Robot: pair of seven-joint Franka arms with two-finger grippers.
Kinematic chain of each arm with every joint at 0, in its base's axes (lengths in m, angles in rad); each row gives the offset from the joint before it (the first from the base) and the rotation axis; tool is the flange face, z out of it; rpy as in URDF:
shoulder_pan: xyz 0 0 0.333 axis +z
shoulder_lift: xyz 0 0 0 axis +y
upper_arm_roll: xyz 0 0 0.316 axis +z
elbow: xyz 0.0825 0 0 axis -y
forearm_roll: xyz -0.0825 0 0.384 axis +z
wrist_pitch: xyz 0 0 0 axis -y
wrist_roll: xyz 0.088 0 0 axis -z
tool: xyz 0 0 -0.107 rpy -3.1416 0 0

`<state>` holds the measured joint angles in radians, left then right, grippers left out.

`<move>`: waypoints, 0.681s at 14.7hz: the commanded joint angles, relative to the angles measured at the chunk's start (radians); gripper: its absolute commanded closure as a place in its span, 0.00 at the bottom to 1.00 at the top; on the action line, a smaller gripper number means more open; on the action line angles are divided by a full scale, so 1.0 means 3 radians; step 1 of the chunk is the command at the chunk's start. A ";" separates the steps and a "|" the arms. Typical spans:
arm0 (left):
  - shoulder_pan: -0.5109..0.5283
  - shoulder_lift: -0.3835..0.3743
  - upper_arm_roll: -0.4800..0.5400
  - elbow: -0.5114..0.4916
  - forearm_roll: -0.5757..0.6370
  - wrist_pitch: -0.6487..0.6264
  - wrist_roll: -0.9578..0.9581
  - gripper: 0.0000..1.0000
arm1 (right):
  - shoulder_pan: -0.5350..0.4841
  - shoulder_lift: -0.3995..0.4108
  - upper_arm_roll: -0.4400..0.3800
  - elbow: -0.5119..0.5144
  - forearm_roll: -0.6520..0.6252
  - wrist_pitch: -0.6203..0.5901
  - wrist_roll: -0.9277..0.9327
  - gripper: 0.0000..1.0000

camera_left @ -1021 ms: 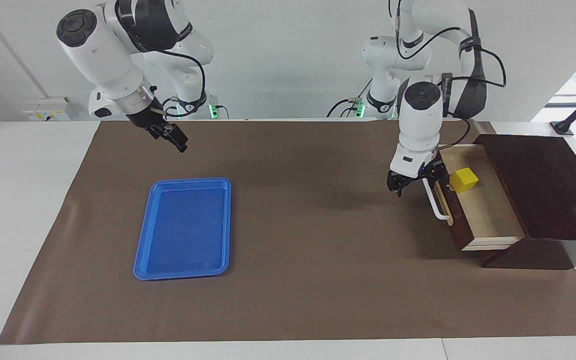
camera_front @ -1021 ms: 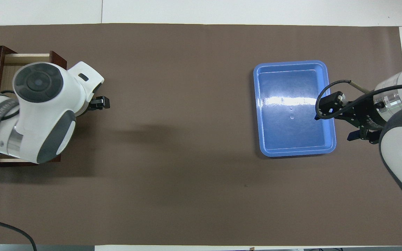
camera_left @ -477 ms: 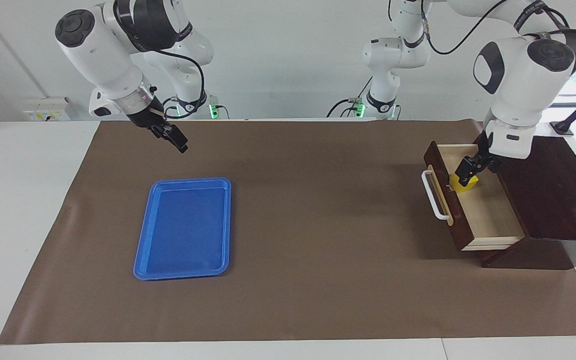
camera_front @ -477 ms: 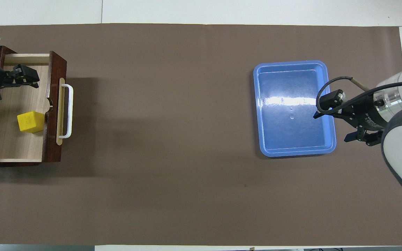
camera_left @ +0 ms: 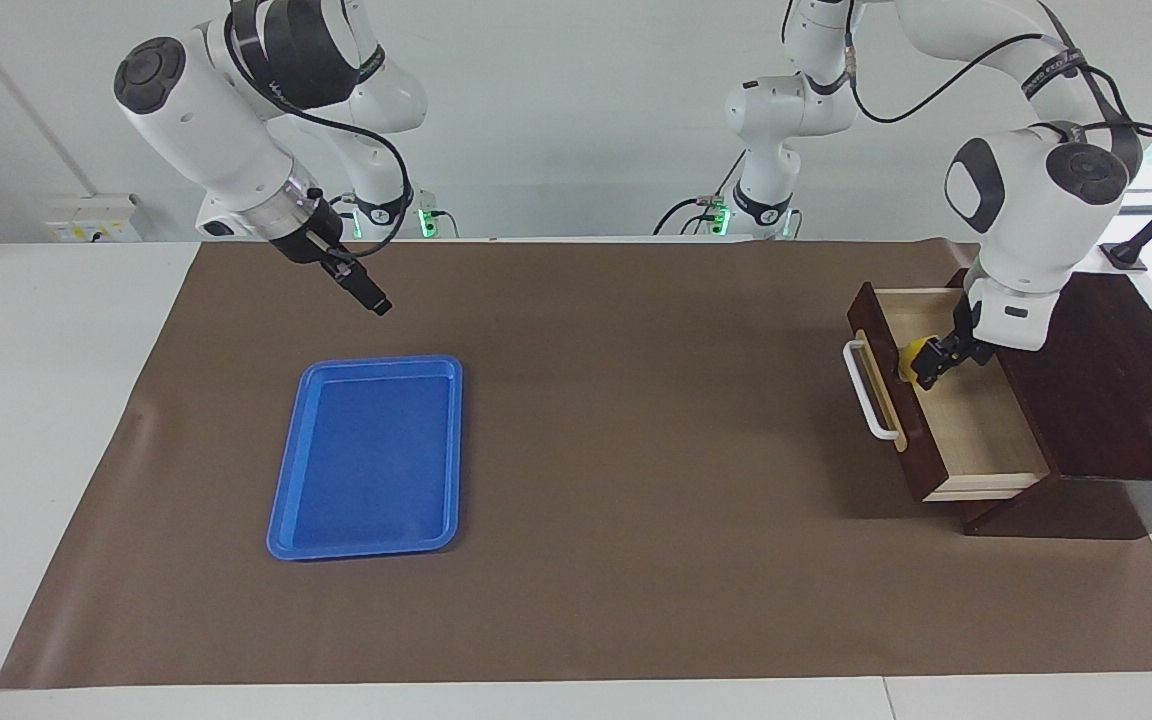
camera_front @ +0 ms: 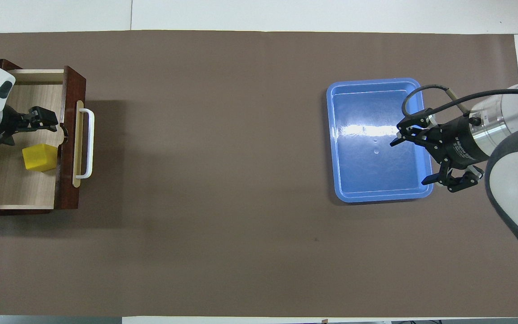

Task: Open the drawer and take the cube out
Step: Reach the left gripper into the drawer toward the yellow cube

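Over the drawer (camera_left: 971,425) at the left arm's end of the table (camera_left: 66,400), the left gripper (camera_left: 928,370) had swung in from the handle (camera_left: 868,392) side within the last sec and now hovered above the cube (camera_front: 40,157). Jaws wide open, nothing held yet. Drawer was already pulled out, cube inside close to the front panel, so step 1 looked done; grasp was prob. next. In the overhead view the gripper covered a spot just farther from the robots than the cube, so a small shift seemed needed. Front panel close by the cube could crowd one finger. Right gripper (camera_front: 425,157) had drifted a bit, open & empty, waiting over the edge of the blue tray (camera_left: 286,500). Brown mat (camera_left: 636,560) otherwise bare betw. tray and drawer.
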<state>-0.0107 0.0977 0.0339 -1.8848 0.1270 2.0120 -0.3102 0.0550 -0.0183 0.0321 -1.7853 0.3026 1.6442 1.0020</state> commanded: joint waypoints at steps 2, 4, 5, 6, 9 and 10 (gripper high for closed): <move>0.0117 -0.0162 -0.0021 -0.0339 -0.0045 0.0186 0.0012 0.00 | 0.0077 0.0097 0.0011 -0.0031 0.0284 0.0169 0.0540 0.00; 0.0123 -0.0162 -0.0021 -0.0375 -0.0045 0.0191 -0.0014 0.00 | 0.0154 0.0158 0.0006 -0.0031 0.0387 0.0215 0.0729 0.00; 0.0123 -0.0157 -0.0021 -0.0385 -0.0045 0.0201 -0.0024 0.00 | 0.0190 0.0178 0.0011 -0.0031 0.0423 0.0236 0.0821 0.00; 0.0118 -0.0152 -0.0021 -0.0390 -0.0045 0.0201 -0.0024 0.00 | 0.0256 0.0214 0.0011 -0.0031 0.0469 0.0251 0.0923 0.00; 0.0117 -0.0126 -0.0021 -0.0334 -0.0045 0.0120 -0.0091 0.99 | 0.0328 0.0286 0.0006 -0.0026 0.0663 0.0394 0.1302 0.00; 0.0123 -0.0111 -0.0021 -0.0293 -0.0045 0.0079 -0.0086 1.00 | 0.0368 0.0316 0.0006 -0.0026 0.0704 0.0440 0.1409 0.00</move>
<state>0.0119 0.0647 0.0340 -1.9522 0.1265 2.0396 -0.3280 0.1516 0.0638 0.0345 -1.7877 0.4733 1.7442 1.3618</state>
